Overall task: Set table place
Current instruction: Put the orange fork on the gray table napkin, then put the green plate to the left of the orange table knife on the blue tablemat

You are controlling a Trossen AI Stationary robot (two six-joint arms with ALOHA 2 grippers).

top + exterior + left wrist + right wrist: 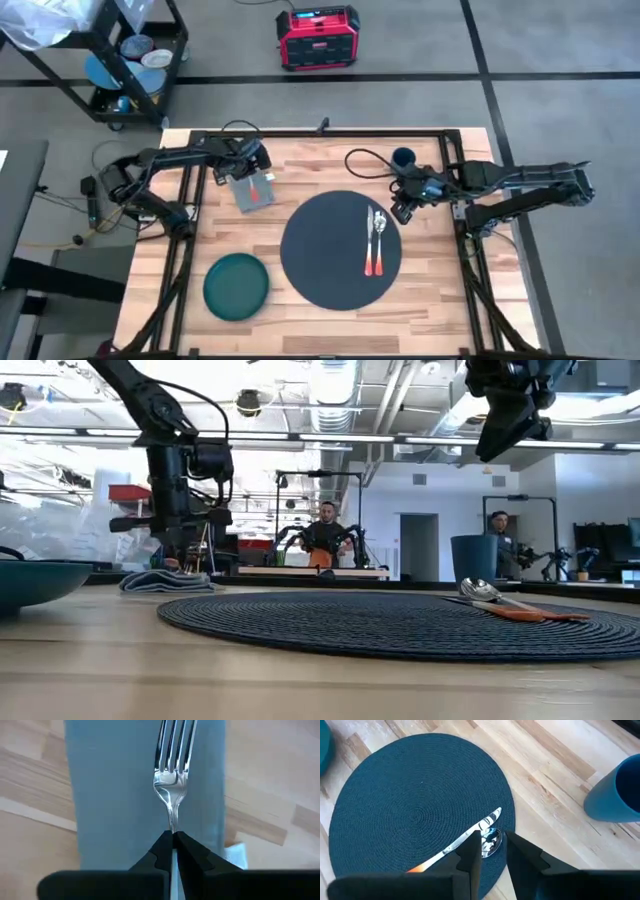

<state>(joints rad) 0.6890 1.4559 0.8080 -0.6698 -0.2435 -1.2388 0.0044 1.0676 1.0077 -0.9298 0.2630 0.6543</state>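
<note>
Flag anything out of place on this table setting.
The green plate sits on bare table beside the mat, not on it. The napkin lies askew, off the mat, with the left pincer shut on the fork over it.

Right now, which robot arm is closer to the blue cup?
The right one. The right gripper hangs just in front of the blue cup, above the mat's edge. The left gripper is far across the table, its fingers shut on a fork.

round dark grey mat [330, 250] lies flat mid-table [440, 310], on light wood.
</note>
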